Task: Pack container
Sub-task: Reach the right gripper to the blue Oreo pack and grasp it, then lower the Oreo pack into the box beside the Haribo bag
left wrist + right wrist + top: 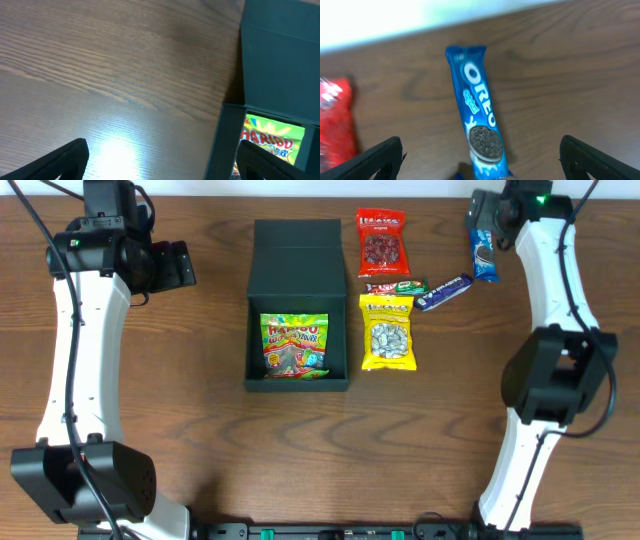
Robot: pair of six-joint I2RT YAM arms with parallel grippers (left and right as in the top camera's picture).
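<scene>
The container (pixel 256 330) is a dark teal box at the table's middle, its flap lid (pixel 298 245) open toward the back. A Haribo packet (pixel 293 345) lies inside it. My left gripper (pixel 178 266) is open and empty, left of the box. In the left wrist view its fingers (pixel 162 162) straddle bare table and the box's left wall (pixel 225 140), with the Haribo packet (pixel 272 137) showing. My right gripper (pixel 483 225) is open above a blue Oreo pack (pixel 484 255). In the right wrist view the Oreo pack (pixel 480 110) lies between the spread fingers (pixel 487 162), untouched.
Right of the box lie a red snack packet (pixel 381 242), a yellow packet (pixel 387 332), a small dark bar (pixel 397 287) and a blue bar (pixel 444 291). The red packet also shows in the right wrist view (pixel 335 120). The table's far edge is close behind the Oreo pack.
</scene>
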